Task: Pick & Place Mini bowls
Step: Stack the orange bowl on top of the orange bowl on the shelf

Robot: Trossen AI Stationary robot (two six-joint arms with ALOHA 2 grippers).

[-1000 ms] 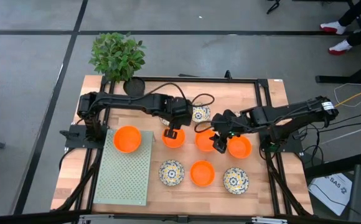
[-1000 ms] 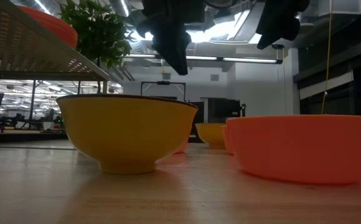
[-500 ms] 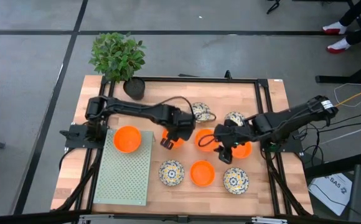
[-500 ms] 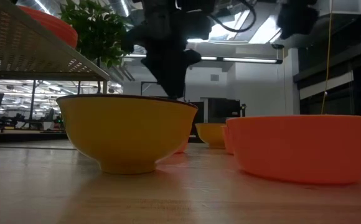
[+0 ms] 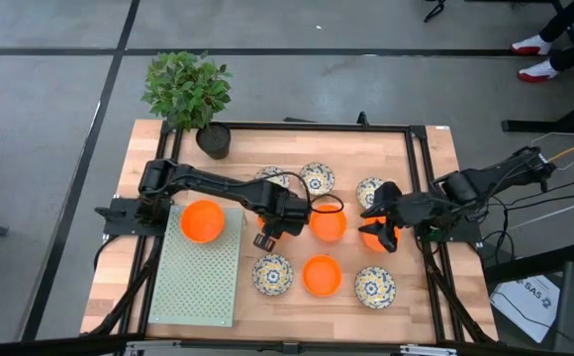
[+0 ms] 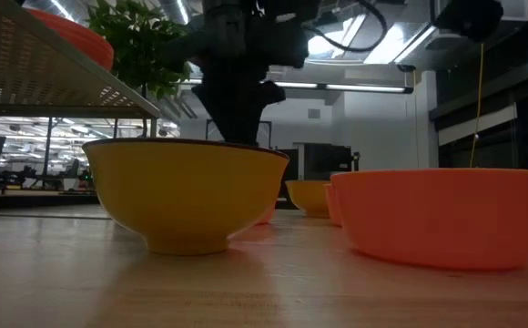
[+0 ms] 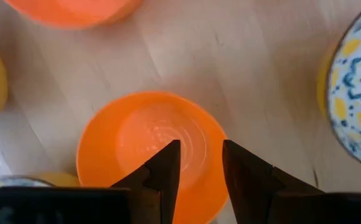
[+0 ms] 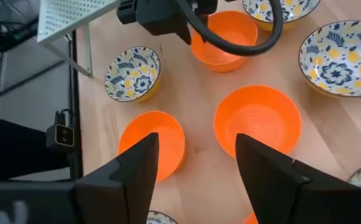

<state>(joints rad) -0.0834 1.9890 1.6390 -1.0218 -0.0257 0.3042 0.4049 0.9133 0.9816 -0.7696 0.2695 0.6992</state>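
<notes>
High view: the wooden bench [image 5: 435,158] carries the mini bowls. At the centre the left claw [image 5: 267,229] hangs over an orange bowl [image 5: 265,240] that its arm largely hides. At 3 o'clock from it sits a second orange bowl [image 5: 328,222]. Further toward 3 o'clock the right claw [image 5: 378,225] is over another orange bowl [image 5: 376,237]. At 6 o'clock from the centre lies an orange bowl [image 5: 321,275], flanked by a floral bowl [image 5: 272,274] and another floral bowl [image 5: 374,285]. Toward 12 o'clock stand three floral bowls, one of them [image 5: 317,179] just beyond the left arm. One orange bowl [image 5: 202,221] rests on the perforated green rack [image 5: 196,282] at 9 o'clock. A potted plant [image 5: 189,94] is at 11 o'clock.

Low view: a yellow-sided bowl [image 6: 184,192] is nearest, an orange bowl [image 6: 441,215] at 3 o'clock of it, and a dark arm comes down behind the yellow one.

Left wrist view: the left claw [image 7: 198,163] is parted, its fingers [image 7: 167,171] over the inside of an orange bowl [image 7: 131,143] and holding nothing; a floral bowl [image 7: 356,106] lies near.

Right wrist view: the right claw [image 8: 193,158] is spread wide and released, above two orange bowls [image 8: 258,119] [image 8: 152,143]; whether it touches either I cannot tell.
</notes>
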